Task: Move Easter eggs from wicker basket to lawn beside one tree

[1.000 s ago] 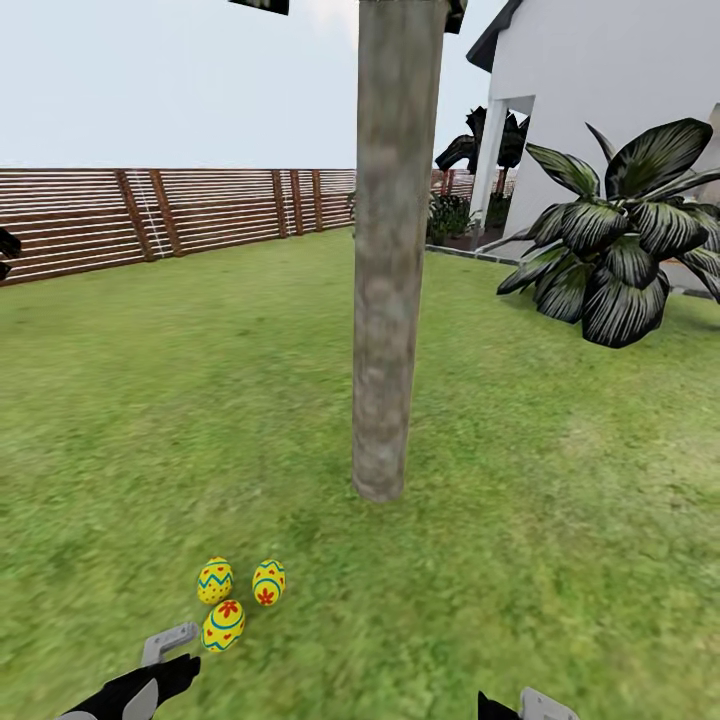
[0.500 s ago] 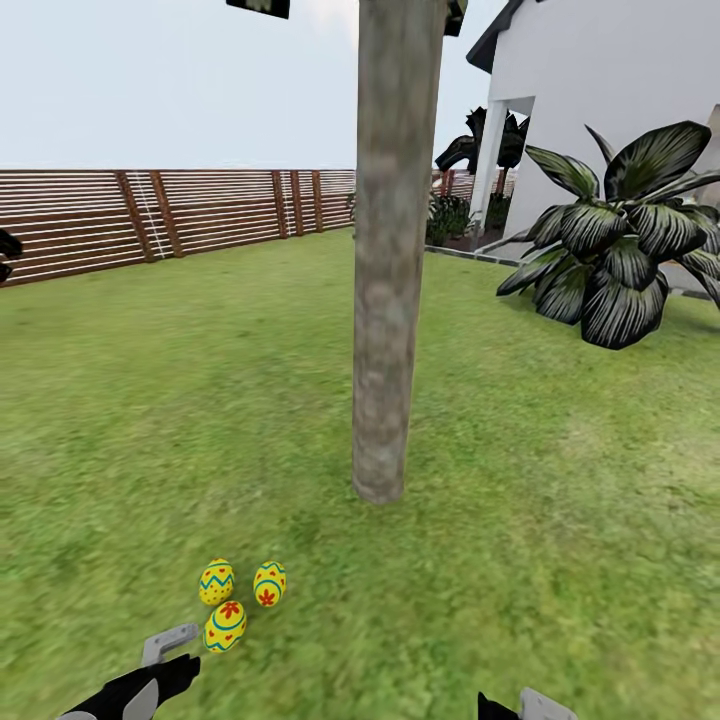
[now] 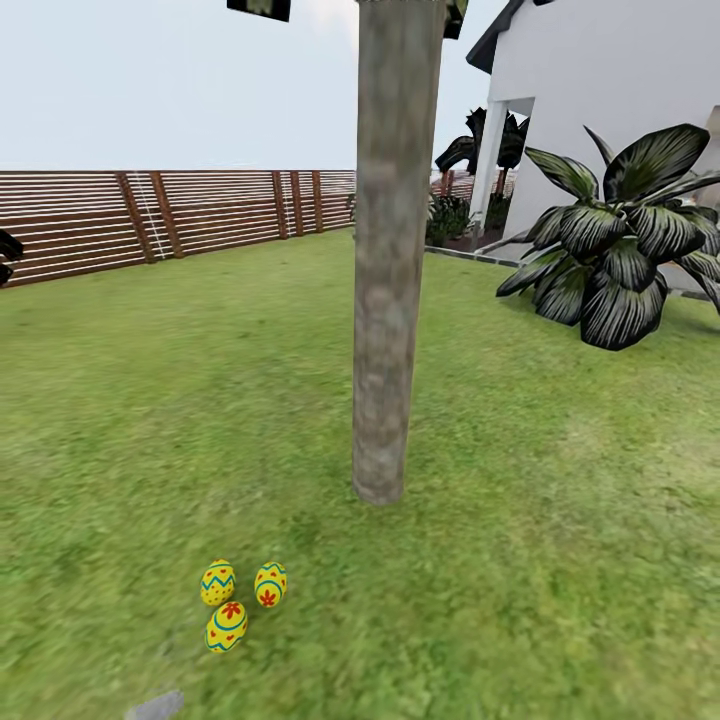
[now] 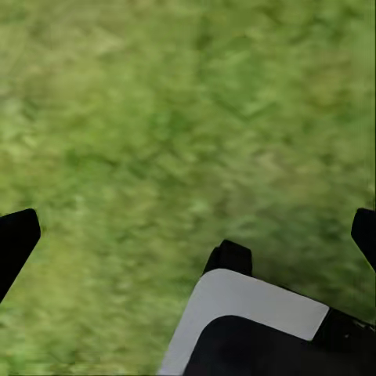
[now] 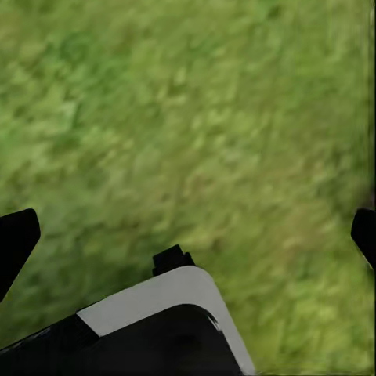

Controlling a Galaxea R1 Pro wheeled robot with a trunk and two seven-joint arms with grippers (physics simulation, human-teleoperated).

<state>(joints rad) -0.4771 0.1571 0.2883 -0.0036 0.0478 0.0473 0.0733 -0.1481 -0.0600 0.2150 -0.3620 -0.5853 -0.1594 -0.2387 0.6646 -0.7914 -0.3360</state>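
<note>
i'm looking at three eggs (image 3: pixel 241 602) lying in a tight cluster on the lawn (image 3: pixel 560 560), two side by side and one just in front of them, close to the foot of the tree (image 3: pixel 388 300) and a little to its left, with the fence (image 3: pixel 150 215) running behind and the white house (image 3: pixel 610 90) and a big dark-leaved plant (image 3: pixel 625 250) off to the right. on my left wrist feed the left gripper (image 4: pixel 188 235) hangs over bare grass with its fingers (image 4: pixel 16 239) spread wide and nothing between them. the right gripper (image 5: pixel 188 235) reads the same on its feed, fingertips far apart over empty grass.
</note>
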